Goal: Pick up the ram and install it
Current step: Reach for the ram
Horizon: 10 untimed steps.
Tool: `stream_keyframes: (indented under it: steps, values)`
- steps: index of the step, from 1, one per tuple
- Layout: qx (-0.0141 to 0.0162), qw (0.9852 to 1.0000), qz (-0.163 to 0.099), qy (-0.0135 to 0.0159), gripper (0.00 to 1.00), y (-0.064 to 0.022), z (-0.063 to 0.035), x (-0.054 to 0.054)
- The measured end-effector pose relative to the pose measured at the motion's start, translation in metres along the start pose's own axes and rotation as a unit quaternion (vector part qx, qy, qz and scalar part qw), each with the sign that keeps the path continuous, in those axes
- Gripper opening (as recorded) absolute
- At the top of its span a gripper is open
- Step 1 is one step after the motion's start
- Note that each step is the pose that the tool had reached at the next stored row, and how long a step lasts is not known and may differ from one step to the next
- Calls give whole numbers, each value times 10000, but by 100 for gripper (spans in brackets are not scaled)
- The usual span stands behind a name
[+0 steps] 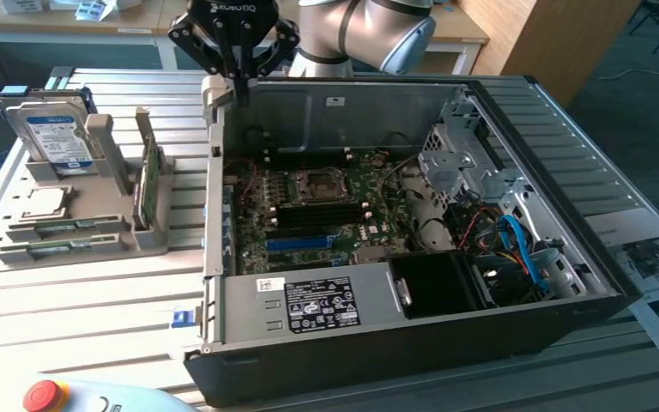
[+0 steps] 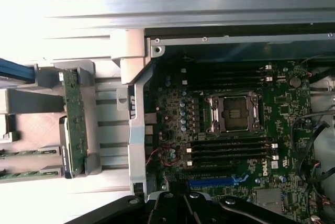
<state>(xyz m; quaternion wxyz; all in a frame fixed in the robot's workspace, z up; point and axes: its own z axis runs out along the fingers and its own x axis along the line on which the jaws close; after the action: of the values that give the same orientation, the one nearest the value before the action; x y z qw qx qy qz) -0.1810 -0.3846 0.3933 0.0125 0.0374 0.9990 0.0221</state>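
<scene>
The gripper is seen with its two fingers brought fully together, and nothing is held between them. It is hung above the far corner of the open computer case, on the exterior view's left, with the fingertips close to the rim of the case's back wall; contact with the rim cannot be judged. In the wrist view the dark gripper is seen over the motherboard.

Inside the case, the green motherboard is laid flat. An open CPU socket is set near its middle, and rows of black memory slots are found beside it, with no sticks seated in them. A blue slot is placed just past these. A power supply with a black label is fitted at the near end, and blue cables are bundled on the exterior view's right.

Just beside the case, on the slatted table, a grey holder is stood. The ram is laid flat in one of its low slots, well apart from the gripper, and a second narrow green stick is laid in the next slot. A wider green card is stood on edge in the holder, a hard drive is stood upright at the far end, and a small square chip is rested between them.
</scene>
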Motion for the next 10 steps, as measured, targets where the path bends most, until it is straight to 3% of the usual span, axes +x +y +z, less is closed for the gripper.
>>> stream_keyframes:
  steps: [10]
  values:
    - [0,10000,0,0,10,11,-2,107]
